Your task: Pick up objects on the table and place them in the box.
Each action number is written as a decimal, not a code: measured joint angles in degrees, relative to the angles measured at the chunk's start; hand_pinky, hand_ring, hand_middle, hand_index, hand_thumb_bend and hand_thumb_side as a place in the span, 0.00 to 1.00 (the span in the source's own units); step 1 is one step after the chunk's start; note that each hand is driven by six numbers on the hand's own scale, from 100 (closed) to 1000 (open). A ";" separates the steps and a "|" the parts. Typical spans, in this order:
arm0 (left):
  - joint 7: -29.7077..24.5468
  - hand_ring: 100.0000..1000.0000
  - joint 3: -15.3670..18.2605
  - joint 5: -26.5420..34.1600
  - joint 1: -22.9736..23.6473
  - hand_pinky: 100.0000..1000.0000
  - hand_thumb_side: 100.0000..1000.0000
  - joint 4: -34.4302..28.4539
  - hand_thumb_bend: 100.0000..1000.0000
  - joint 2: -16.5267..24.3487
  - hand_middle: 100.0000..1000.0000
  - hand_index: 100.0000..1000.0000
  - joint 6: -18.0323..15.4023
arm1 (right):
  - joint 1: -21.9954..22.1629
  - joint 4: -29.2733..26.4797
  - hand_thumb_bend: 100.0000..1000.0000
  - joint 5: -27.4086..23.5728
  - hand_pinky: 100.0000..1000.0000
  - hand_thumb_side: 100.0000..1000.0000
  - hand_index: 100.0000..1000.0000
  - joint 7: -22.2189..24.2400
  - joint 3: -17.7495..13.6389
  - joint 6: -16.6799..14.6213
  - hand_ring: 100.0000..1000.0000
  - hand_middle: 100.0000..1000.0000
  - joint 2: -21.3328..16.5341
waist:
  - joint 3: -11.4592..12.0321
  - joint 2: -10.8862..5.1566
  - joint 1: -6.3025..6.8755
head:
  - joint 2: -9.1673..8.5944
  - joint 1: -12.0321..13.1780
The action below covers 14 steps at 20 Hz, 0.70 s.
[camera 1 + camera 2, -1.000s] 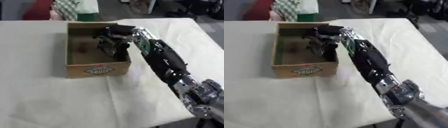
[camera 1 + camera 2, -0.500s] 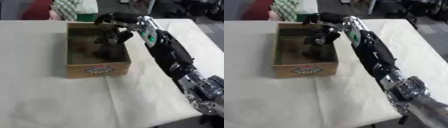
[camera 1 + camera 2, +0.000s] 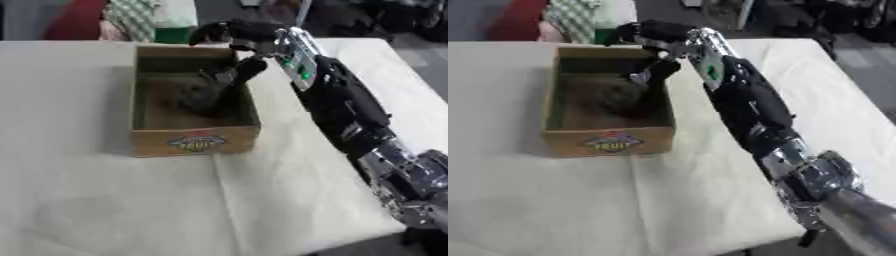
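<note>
One dark object [image 3: 199,96] lies in the box [image 3: 194,141]; right hand [image 3: 229,33] above, fingers open, empty.

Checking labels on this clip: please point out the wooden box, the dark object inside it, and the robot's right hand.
wooden box [image 3: 194,142], left eye view, front wall by the label.
dark object [image 3: 199,95], left eye view, its rounded body.
right hand [image 3: 651,31], right eye view, back of the hand.

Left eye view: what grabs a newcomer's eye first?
The long black right arm, slanting up from the lower right, with its right hand over the far right corner of the wooden box. Next, the dark object lying inside that box, below the hand and apart from it. The box sits left of centre on a cream tablecloth.
</note>
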 measured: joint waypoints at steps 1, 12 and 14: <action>0.00 0.60 0.00 0.00 0.00 0.66 0.88 0.00 0.00 0.00 0.57 0.61 0.00 | 0.01 -0.05 0.00 -0.38 0.75 0.22 0.92 -0.24 -0.03 -0.24 0.83 0.83 0.00 | -0.01 0.00 0.00 | 0.00 0.02; 0.32 0.60 0.13 -0.02 0.01 0.66 0.88 0.02 0.00 0.00 0.57 0.61 0.12 | 6.60 -0.67 0.00 -18.08 0.66 0.18 0.90 -2.64 -3.61 -1.68 0.73 0.74 -4.64 | -0.97 0.11 -0.21 | -0.08 1.19; 0.39 0.60 0.28 -0.02 0.01 0.66 0.88 0.05 0.00 0.00 0.57 0.61 0.15 | 8.48 -1.02 0.00 -22.89 0.64 0.28 0.89 -2.38 -4.50 -0.30 0.71 0.73 -5.79 | -0.99 0.21 -0.17 | -0.12 1.39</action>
